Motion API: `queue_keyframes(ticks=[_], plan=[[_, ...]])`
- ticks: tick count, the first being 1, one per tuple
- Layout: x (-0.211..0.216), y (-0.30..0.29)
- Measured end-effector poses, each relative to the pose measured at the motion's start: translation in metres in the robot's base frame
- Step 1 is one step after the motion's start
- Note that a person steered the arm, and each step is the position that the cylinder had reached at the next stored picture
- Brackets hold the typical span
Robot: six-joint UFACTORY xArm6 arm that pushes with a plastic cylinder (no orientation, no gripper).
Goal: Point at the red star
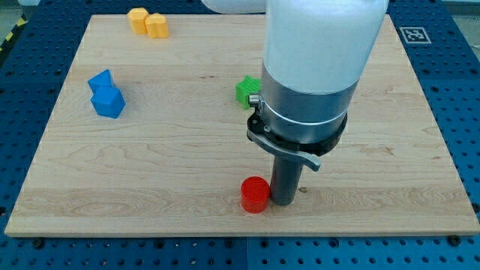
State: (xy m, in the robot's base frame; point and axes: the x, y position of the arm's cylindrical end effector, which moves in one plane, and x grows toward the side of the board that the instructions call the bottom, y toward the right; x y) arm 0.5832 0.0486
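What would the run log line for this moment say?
my tip beside red block, on its right | blue blocks left | yellow blocks top

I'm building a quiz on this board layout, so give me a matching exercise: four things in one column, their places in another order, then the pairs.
Things:
1. yellow blocks
2. blue blocks
3. green block
4. red block

Places:
A. touching or nearly touching my tip, on its left in the view
B. near the board's top edge, left of centre
C. at the view's left, mid-height
D. near the board's centre, partly hidden by the arm

Pairs: 1-B, 2-C, 3-D, 4-A
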Motion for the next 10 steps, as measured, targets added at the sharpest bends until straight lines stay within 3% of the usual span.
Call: queue_keyframes(ticks=[4, 6, 7, 8, 9, 10], plan=[[-0.002, -0.016], [-0.005, 0.163], [-0.051, 0.235], [-0.127, 0.263], [-0.201, 0.241], [-0.253, 0.181]])
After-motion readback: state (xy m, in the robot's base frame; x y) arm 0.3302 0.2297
